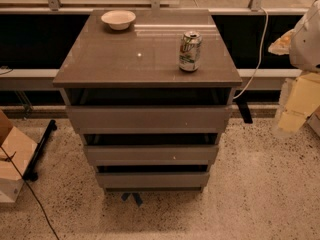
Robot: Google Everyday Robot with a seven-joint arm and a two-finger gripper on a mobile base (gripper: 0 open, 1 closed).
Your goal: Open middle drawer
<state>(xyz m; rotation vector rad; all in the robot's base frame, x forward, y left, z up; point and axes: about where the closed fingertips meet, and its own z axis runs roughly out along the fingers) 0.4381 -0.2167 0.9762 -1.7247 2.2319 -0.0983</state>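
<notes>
The middle drawer [150, 154] is a plain grey-brown front panel with no handle. It sits between a taller, wider drawer front [149, 118] above and a narrower, shorter one [152, 179] below, in a grey-brown cabinet. A dark gap runs above its top edge and nothing of its inside shows. My gripper [296, 101] is the blurred white and yellowish shape at the right edge. It is held well to the right of the cabinet, higher than the cabinet top, and touches nothing.
On the cabinet top [100, 59] stand a green-and-white soda can [190, 51] at front right and a white bowl [118, 19] at back left. A cardboard box [12, 159] and a black bar [41, 149] lie on the speckled floor at left. A white cable [259, 54] hangs behind at right.
</notes>
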